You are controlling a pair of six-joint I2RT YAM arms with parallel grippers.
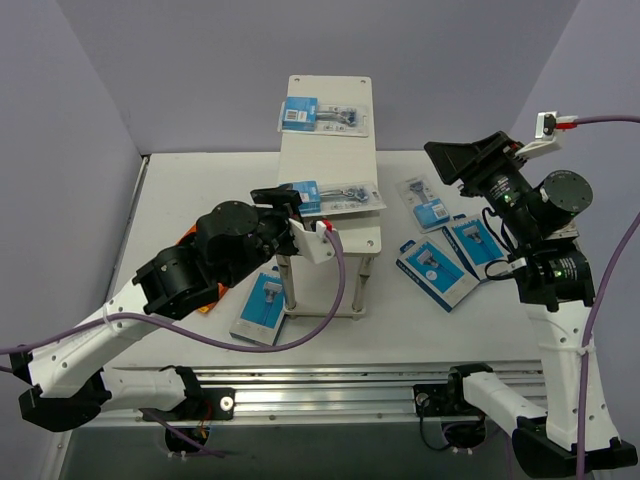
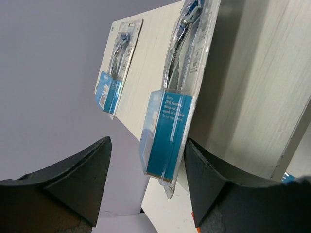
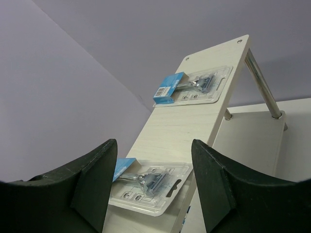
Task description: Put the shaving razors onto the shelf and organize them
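Left wrist view: the left gripper (image 2: 146, 145) has its two dark fingers spread on either side of the blue-card end of a clear razor pack (image 2: 167, 126), with a gap showing beside one finger, so it is not pinching the pack. That pack lies tilted near the front of the shelf (image 2: 252, 73), on its pale wood top, overhanging the shelf's left edge a little. A second clear pack (image 2: 116, 73) lies flat at the far end of the shelf. The right gripper (image 3: 154, 145) hangs in the air to the right of the shelf, fingers spread and empty. By my reckoning two packs are placed and most are left: three blue-and-white boxes (image 1: 437, 270) lie to the right of the shelf, another box (image 1: 262, 305) lies by its front left leg, and a bit of orange packaging (image 1: 186, 239) shows under the left arm. The shelf stands on a white table (image 1: 200, 180) enclosed by plain lavender walls (image 1: 100, 80).
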